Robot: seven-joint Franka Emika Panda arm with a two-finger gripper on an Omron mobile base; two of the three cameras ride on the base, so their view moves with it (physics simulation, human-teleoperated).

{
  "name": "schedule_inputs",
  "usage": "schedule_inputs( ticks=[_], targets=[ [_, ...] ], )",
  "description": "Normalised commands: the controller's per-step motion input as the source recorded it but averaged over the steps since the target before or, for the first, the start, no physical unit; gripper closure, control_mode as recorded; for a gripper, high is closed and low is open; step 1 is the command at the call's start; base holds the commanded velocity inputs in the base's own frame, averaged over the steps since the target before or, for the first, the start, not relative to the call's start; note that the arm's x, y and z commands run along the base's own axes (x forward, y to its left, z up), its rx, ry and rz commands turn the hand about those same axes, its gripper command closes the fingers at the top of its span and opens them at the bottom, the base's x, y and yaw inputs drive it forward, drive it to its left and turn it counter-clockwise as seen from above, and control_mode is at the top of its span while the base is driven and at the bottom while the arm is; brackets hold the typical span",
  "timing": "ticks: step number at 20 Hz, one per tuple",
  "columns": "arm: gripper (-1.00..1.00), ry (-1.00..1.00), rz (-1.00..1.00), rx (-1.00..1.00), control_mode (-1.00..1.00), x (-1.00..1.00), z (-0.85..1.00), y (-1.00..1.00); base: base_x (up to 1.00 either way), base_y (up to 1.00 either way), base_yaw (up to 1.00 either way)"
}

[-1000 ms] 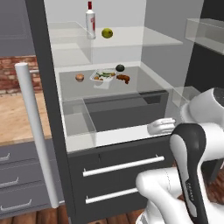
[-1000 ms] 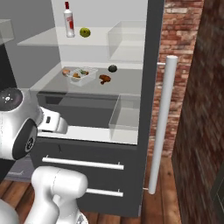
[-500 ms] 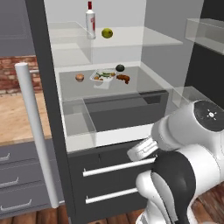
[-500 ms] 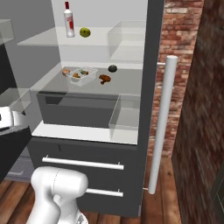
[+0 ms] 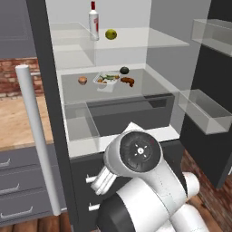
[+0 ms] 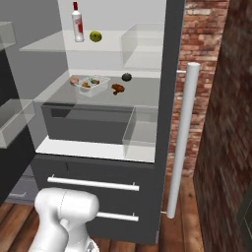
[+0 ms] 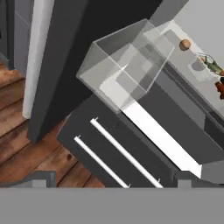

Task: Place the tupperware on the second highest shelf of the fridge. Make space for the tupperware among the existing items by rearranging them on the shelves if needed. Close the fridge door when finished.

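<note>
The fridge (image 5: 50, 90) stands with both doors swung out. The tupperware (image 5: 106, 79) (image 6: 92, 83) (image 7: 209, 65) sits on a clear glass shelf (image 5: 149, 86), between a beige ball (image 5: 82, 80) and a brown food piece (image 5: 128, 81), with a dark green fruit (image 5: 124, 70) behind. One shelf up stand a red-capped bottle (image 5: 94, 20) and a yellow-green fruit (image 5: 111, 34). The fridge's top is cut off, so I cannot tell which pane is the second highest shelf. My gripper (image 7: 114, 178) is open and empty, low before the drawers (image 7: 118, 153), far from the tupperware.
Clear bins hang on the open doors (image 5: 204, 108) (image 6: 142, 133) (image 7: 127, 65). Long white bar handles (image 5: 36, 136) (image 6: 182, 142) stick out on either side. A dark crisper drawer (image 5: 131, 113) lies under the lower shelf. A brick wall (image 6: 216, 98) rises to the right.
My arm has swung down and to the left, and the hand has left the right base view. The items on the shelves have not moved.
</note>
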Motion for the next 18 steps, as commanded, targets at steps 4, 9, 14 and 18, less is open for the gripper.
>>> schedule_inputs(
  ticks=[4, 9, 14, 18],
  targets=[
    [-1.00, -0.01, 0.13, -0.35, -1.00, 0.00, 0.00, 1.00, 0.00, 0.00, 0.00],
    [-1.00, -0.03, 0.09, -0.37, -1.00, 0.00, -0.03, 1.00, 0.00, 0.00, 0.00],
    [-1.00, -0.03, 0.03, -0.39, -1.00, 0.05, -0.24, 1.00, 0.00, 0.00, 0.00],
    [-1.00, 0.00, 0.00, -0.40, -1.00, 0.40, -0.44, 1.00, 0.00, 0.00, 0.00]
  ],
)
